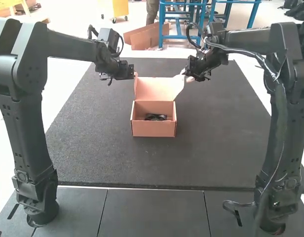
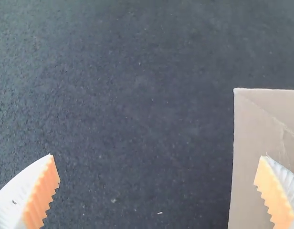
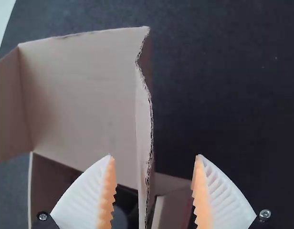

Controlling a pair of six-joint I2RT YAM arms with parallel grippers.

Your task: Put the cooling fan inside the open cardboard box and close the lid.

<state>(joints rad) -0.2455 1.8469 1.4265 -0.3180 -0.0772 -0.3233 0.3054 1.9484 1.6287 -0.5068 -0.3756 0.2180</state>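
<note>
One cooling fan (image 1: 154, 117) lies inside the cardboard box (image 1: 153, 129) on the black mat (image 1: 93, 138); lid (image 1: 157, 89) upright. Right gripper (image 3: 154, 160): fingers spread, straddling the lid's side edge. Left gripper (image 2: 156, 156): fingers spread, beside the lid's other upper corner.

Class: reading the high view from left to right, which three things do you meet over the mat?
left claw → box → right claw

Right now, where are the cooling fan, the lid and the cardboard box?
cooling fan (image 1: 155, 117): high view, its dark top.
lid (image 1: 157, 89): high view, middle of raised flap.
cardboard box (image 1: 153, 129): high view, front wall.
</note>
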